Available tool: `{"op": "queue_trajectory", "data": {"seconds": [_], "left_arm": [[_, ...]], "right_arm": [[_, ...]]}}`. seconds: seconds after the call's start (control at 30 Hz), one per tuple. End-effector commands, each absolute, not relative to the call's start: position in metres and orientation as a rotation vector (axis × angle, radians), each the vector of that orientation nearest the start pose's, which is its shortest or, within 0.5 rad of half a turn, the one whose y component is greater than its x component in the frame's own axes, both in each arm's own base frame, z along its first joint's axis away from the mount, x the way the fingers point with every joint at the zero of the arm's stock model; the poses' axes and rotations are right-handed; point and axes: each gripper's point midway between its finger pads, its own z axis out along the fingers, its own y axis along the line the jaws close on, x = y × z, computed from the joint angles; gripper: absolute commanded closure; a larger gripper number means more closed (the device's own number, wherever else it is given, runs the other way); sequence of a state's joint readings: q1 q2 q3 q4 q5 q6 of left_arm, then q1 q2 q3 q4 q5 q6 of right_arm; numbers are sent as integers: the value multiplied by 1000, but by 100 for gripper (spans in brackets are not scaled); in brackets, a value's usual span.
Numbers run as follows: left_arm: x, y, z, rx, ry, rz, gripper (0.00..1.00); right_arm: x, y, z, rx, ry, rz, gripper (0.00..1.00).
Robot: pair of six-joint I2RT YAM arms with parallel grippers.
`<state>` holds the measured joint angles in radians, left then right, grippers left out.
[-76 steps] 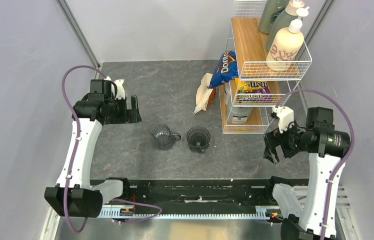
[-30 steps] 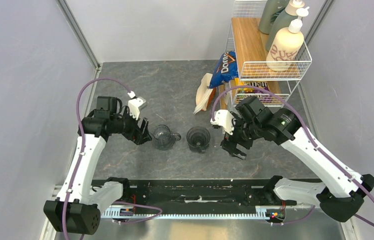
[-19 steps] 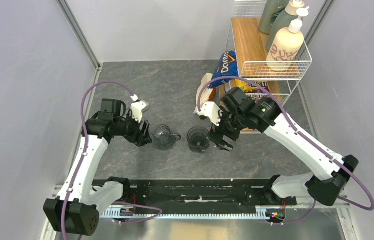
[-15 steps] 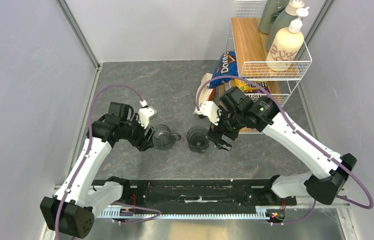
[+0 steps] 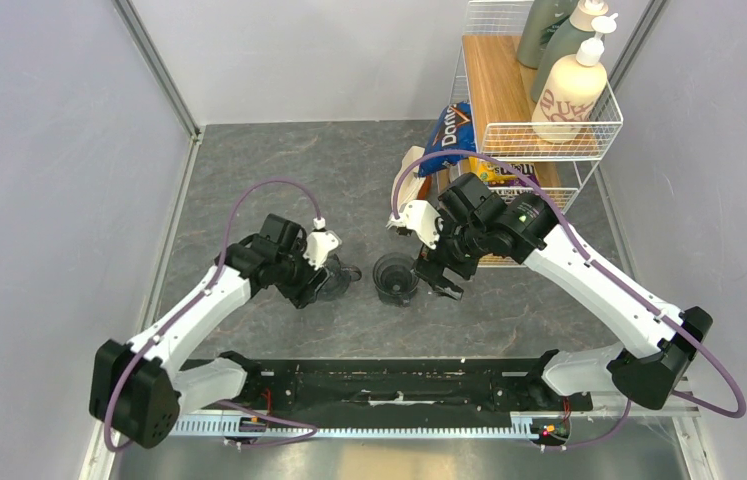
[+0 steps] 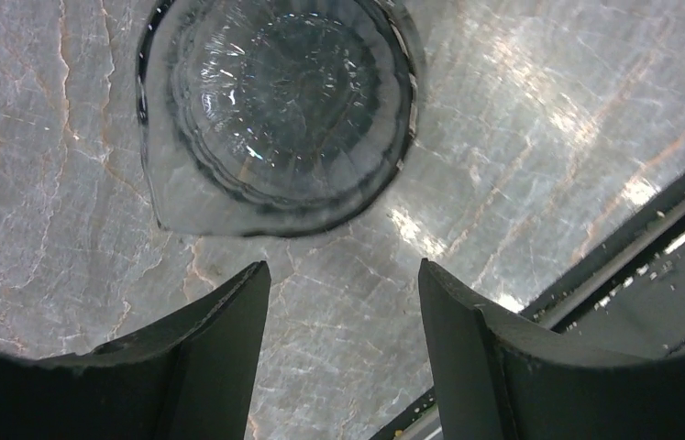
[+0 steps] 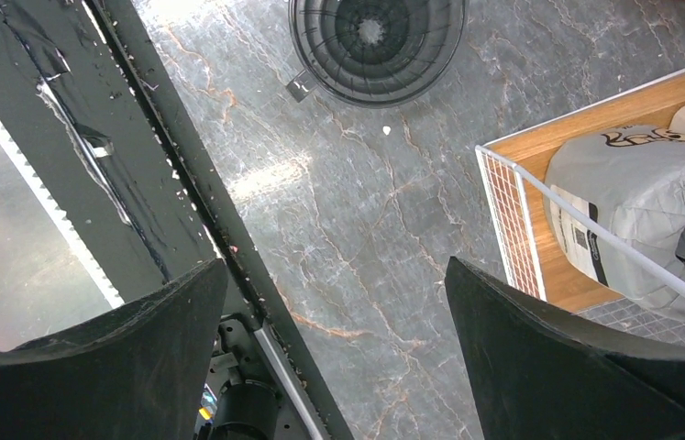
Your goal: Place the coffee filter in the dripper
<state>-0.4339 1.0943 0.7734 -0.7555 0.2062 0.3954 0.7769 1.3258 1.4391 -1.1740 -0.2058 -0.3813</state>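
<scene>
Top external: dripper (image 5: 396,277) upright, mouth up, handle toward arm bases. Right gripper (image 7: 336,275) wide open, empty, just beside dripper. Left gripper (image 6: 343,275) open, empty, over jug (image 6: 279,101).

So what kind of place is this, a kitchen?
Probably a robot test booth dressed up like a kitchen counter: plain grey walls close in a stone-look table, a wire rack holds snacks and bottles, and a glass jug and dripper stand near two robot arms.
</scene>
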Motion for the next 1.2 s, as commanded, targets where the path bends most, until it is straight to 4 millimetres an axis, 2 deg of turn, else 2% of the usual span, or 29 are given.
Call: {"op": "queue_trajectory", "data": {"seconds": [0.0, 0.17, 0.43, 0.63, 0.8, 0.83, 1.07, 1.13, 1.17], "left_arm": [[241, -132, 98, 970, 2363, -251, 32], [260, -141, 93, 829, 2404, -251, 32], [290, -149, 94, 438, 2426, -251, 31], [319, -141, 96, 236, 2387, -153, 26], [345, -152, 100, 230, 2326, -174, 23], [350, -149, 101, 226, 2317, -162, 23], [373, -131, 103, 114, 2321, -216, 22], [370, -133, 115, 121, 2289, -312, 23], [367, -137, 130, 147, 2230, -367, 23]], "right_arm": [[194, 213, 230, -1471, 2151, 373, 3], [193, 208, 229, -1470, 2159, 351, 3], [194, 209, 227, -1461, 2168, 348, 3], [198, 215, 226, -1452, 2172, 361, 3], [200, 219, 226, -1456, 2173, 369, 3], [200, 219, 226, -1457, 2171, 369, 0], [202, 220, 225, -1436, 2183, 375, 1], [203, 221, 229, -1424, 2178, 391, 1], [203, 222, 231, -1422, 2171, 399, 1]]}}
